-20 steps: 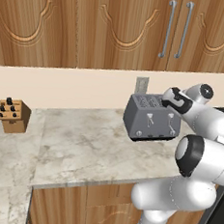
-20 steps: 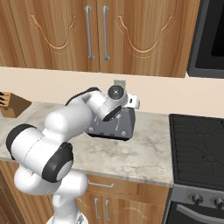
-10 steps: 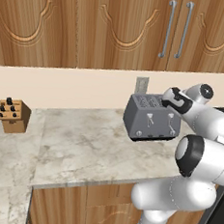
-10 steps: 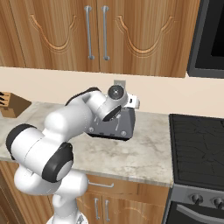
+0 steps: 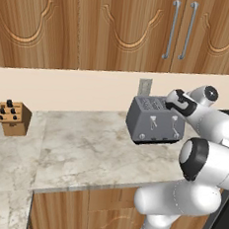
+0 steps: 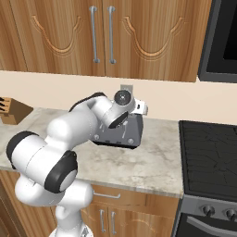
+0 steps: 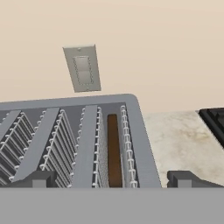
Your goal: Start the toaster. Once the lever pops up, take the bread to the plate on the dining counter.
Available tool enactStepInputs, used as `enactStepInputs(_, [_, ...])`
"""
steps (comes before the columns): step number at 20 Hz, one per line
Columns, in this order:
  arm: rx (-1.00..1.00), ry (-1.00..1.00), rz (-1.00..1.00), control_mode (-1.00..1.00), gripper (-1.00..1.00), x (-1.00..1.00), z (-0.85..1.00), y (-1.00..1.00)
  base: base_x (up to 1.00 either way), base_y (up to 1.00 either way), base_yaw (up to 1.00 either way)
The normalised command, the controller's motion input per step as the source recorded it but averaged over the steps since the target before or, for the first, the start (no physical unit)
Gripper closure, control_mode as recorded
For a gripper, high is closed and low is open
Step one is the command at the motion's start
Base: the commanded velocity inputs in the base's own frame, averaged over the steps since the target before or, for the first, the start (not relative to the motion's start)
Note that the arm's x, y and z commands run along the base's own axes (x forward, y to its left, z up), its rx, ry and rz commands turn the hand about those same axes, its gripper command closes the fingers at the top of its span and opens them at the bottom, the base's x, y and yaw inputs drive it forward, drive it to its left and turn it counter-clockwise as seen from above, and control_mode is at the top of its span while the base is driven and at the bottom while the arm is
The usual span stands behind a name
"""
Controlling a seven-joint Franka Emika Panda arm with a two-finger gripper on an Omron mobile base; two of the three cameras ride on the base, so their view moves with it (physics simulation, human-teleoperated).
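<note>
Hand view, left to right: toaster (image 7: 65, 140), lower left to centre, slots facing up; bread (image 7: 113, 148) seated in the rightmost slot; gripper (image 7: 111, 178) at bottom edge, fingertips spread wide, holding nothing. Risk: a descending finger could strike the slot wall or wire guides and miss the slice, if misaligned.

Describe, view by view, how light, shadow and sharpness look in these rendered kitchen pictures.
Left base view: flat, even light, no glare on the boxy grey metal toaster, a faint shadow beneath it. Right base view: the toaster's visible side is dark, shaded under the arm. Hand view: sharp throughout; the thin dark-brown bread slice sits in a shadowed slot, the gripper fingertips dim.
</note>
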Motion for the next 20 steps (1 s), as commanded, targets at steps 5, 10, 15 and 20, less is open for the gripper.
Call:
enactStepInputs(5, [0.00, 0.00, 0.00, -1.00, -1.00, 0.00, 0.00, 0.00, 0.00, 0.00, 0.00])
enactStepInputs(10, [0.00, 0.00, 0.00, -1.00, -1.00, 0.00, 0.00, 0.00, 0.00, 0.00, 0.00])
enactStepInputs(15, [0.00, 0.00, 0.00, -1.00, -1.00, 0.00, 0.00, 0.00, 0.00, 0.00, 0.00])
enactStepInputs(20, [0.00, 0.00, 0.00, -1.00, -1.00, 0.00, 0.00, 0.00, 0.00, 0.00, 0.00])
